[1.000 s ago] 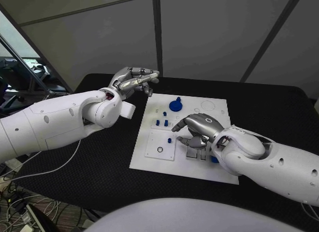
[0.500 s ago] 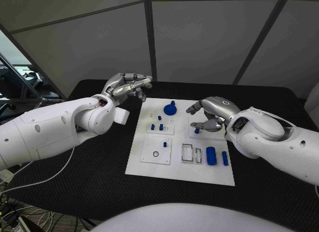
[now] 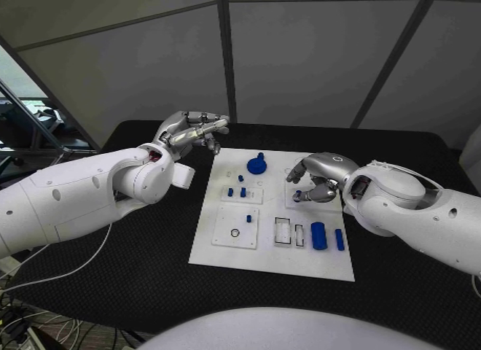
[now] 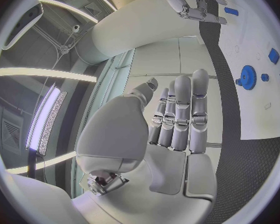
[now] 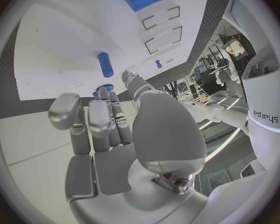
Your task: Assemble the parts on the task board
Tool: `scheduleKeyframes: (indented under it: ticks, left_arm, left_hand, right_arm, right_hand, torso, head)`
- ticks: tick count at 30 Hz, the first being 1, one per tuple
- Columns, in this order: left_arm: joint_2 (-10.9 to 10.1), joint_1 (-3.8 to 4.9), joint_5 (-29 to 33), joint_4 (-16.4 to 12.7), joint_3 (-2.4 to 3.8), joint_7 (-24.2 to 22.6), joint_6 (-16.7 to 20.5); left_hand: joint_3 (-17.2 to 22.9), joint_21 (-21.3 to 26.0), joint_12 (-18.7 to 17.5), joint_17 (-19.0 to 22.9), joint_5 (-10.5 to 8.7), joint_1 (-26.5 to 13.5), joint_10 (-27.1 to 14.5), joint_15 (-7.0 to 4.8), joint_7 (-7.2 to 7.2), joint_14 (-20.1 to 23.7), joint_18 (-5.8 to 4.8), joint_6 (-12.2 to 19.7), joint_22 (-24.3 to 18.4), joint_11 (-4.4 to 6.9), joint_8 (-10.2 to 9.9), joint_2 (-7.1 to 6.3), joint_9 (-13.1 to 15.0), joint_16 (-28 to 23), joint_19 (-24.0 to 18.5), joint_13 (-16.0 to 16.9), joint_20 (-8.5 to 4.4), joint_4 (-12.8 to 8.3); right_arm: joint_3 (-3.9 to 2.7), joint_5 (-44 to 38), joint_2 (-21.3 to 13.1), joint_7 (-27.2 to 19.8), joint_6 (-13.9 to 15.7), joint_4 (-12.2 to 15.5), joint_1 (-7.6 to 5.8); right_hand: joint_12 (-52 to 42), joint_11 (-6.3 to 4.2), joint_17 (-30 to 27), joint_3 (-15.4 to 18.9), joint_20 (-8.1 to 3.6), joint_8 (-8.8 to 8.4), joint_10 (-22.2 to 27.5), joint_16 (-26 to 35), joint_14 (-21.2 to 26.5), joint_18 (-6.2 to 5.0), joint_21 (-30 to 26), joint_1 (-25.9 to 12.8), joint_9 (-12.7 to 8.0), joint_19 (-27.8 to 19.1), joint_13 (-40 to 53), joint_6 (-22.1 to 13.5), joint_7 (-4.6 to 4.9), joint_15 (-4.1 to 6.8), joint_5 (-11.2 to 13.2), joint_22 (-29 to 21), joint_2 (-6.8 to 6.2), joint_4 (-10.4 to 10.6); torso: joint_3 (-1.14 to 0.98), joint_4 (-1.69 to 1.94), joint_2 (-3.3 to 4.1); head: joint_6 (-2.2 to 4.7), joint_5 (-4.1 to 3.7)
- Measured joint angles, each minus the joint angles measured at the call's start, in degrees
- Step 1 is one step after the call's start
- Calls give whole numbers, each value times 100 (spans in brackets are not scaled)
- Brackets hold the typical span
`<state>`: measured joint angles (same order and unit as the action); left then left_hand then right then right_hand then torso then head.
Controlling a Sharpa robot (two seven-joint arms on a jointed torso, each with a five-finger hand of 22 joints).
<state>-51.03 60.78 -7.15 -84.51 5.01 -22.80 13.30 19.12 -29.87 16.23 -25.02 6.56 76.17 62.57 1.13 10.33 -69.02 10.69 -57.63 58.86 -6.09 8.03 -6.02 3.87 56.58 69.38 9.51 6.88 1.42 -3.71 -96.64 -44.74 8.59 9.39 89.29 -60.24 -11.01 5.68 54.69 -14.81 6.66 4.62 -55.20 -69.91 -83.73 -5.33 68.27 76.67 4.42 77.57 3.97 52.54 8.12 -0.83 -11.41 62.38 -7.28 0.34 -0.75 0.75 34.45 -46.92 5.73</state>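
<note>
The white task board (image 3: 225,251) lies in the middle of the table. My right hand (image 3: 317,177) hovers over its right middle and reaches, still open, for a blue peg (image 3: 299,195) standing there. In the right wrist view the blue peg (image 5: 104,64) stands on the board, free of the fingers (image 5: 109,117). My left hand (image 3: 194,130) is raised beyond the board's far left corner with straight, close-set fingers (image 4: 180,114) and nothing in it. A blue gear (image 3: 259,164) stands at the far end of the board, and the left wrist view shows the gear (image 4: 247,77) too.
Small blue pegs (image 3: 236,192) stand left of centre. A blue piece (image 3: 250,217) and a black ring (image 3: 235,233) sit on the near left tile. A blue cylinder (image 3: 319,235) and a blue bar (image 3: 339,239) lie near right, beside two slots (image 3: 283,231).
My right hand has gone from the near-right slots to the board's right middle with nothing in it, then sunk a little. The left hand holds still. The camera shifted early on.
</note>
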Motion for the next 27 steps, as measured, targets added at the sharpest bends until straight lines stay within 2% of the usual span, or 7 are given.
scheduleKeyframes:
  ticks: [5, 7, 16, 27]
  left_arm:
    - [-14, 0, 0, -4, 0, 0, 0]
    - [-17, 0, 0, -4, 0, 0, 0]
    - [-14, 0, 0, -1, 0, 0, 0]
    - [-5, 0, 0, 9, 0, 3, -1]
  left_hand:
    - [0, 0, 0, 0, 0, 0, 0, 0, 0, 0, 0, 0, 0, 0, 0, 0, 0, 0, 0, 0, 0, 0]
    - [0, 0, 0, 0, 0, 0, 0, 0, 0, 0, 0, 0, -1, 0, 0, 0, 0, 0, 0, 0, 0, 0]
    - [0, 0, 0, 0, 0, 0, 0, 0, 0, 0, 0, 0, -1, 0, 0, 0, 0, 0, 0, 4, 0, 0]
    - [0, 0, 35, 7, 0, 31, -20, 20, 0, 20, 0, 0, -1, 20, 0, 32, 0, 23, 0, 10, 0, 0]
  right_arm:
    - [1, -6, 27, 27, -225, -38, 0]
    - [1, -11, 41, 40, -288, -52, 0]
    - [2, -96, 65, 116, -387, -104, 0]
    - [2, -165, 81, 189, -449, -122, 0]
  right_hand:
    - [-96, -13, 0, 23, -34, 35, -123, -4, -23, 0, 7, 60, 14, 34, 1, 150, 69, 23, -41, 47, 60, 19]
    - [-100, -15, 14, 23, -49, 45, -163, -31, -23, -1, 47, 91, 20, 49, 1, 204, 62, 23, -69, 88, 91, 19]
    - [-133, 6, 88, -171, -50, 99, -348, -97, -22, 0, 205, 235, 25, 144, -22, 448, 122, 22, -69, 281, 234, 4]
    - [-132, -67, 232, -509, -83, 121, -768, -212, -43, 0, 423, 271, 32, 253, -22, 692, 102, 43, -41, 531, 271, -2]
  torso:
    - [-4, -1, 0]
    - [-5, -1, 0]
    - [-10, -2, -2]
    - [-12, -5, -3]
  head:
    - [-12, 1]
    - [-14, 4]
    - [-17, 6]
    - [-24, -16]
